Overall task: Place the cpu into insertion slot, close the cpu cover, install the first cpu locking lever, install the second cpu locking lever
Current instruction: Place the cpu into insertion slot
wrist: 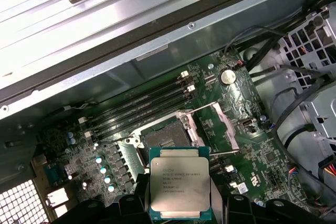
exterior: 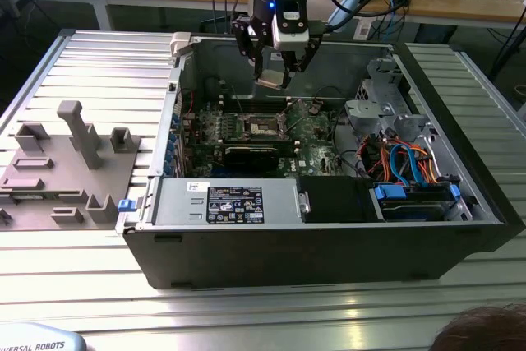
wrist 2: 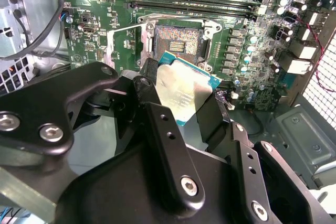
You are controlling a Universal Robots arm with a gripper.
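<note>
**Chip held over the open socket**

The black 2-finger gripper [exterior: 274, 70] is clenched on the cpu [wrist: 180, 182], a small flat square chip with a dull silver-grey metal top and a green edge. The black fingers [wrist: 130, 205] pinch it by 2 opposite sides. In the exterior view the chip hangs inside the open dark grey computer case [exterior: 329, 244], above the green motherboard [wrist: 252, 150] and apart from it.

The insertion slot [wrist: 167, 139] is a dark square socket recess with a silver rim. It lies uncovered just past the chip in both wrist views, and the chip is not in it. The cpu cover [wrist: 224, 124], a thin silver frame plate with a square window, stands tilted up at 1 side of the socket. 2 thin silver wire locking levers [wrist: 206, 109] are unlatched, 1 on either side of that cover. Long black memory slots [wrist: 142, 106] run alongside the socket.

The case lies on a ribbed aluminium table [exterior: 246, 302]. A grey plastic fixture plate [exterior: 66, 178] lies just beside the case, at the exterior view's left.
</note>
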